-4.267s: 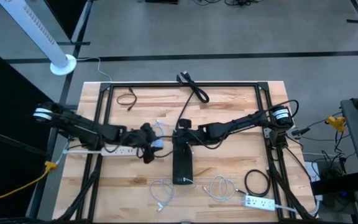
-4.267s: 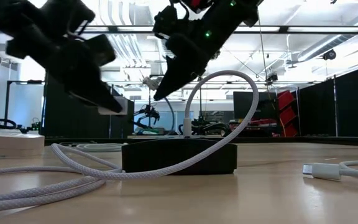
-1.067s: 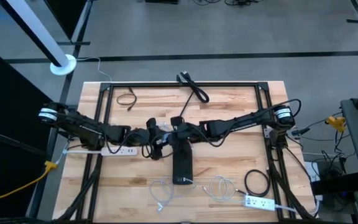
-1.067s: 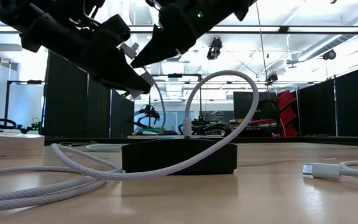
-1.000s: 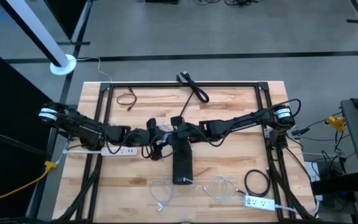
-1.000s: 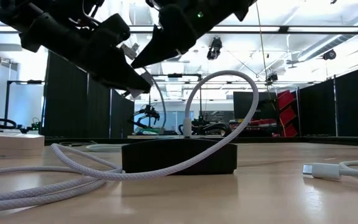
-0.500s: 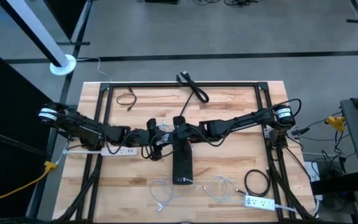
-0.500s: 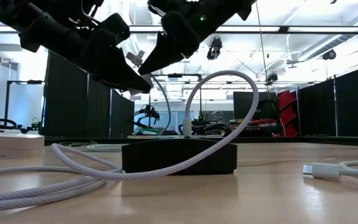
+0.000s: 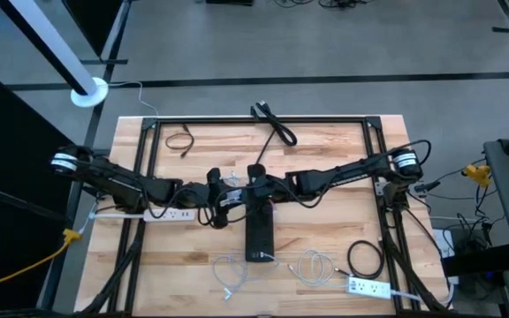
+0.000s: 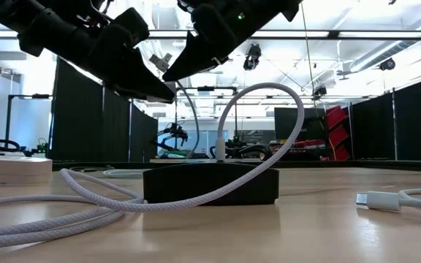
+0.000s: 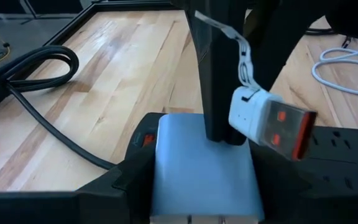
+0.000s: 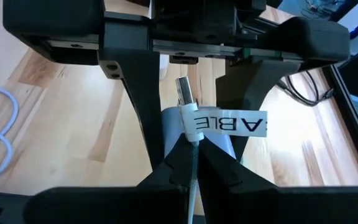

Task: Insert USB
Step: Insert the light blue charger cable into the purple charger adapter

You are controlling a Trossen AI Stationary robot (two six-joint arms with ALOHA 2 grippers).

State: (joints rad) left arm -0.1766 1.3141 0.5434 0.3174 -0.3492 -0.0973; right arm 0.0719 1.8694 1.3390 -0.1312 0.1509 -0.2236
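- Both grippers have closed in since four seconds back, now nearly meeting mid-table above the black rectangular hub [image 9: 259,231].
- Left gripper [image 9: 222,196] grips a pale-blue block [image 11: 201,165] between clenched fingers.
- Right gripper [image 12: 190,144] pinches one white USB plug [image 12: 186,93] by its thin cable: light, floppy, better grasped at the stiff plug body.
- Two power strips, several loose cables.

The only readable lettering is on a white tag [image 12: 230,124] wrapped round the thin cable just below its USB plug [image 12: 184,92], seen in the right wrist view. The visible letters read "ABLE", printed in black and seen upside down; any letters after them are hidden where the tag folds round the cable.
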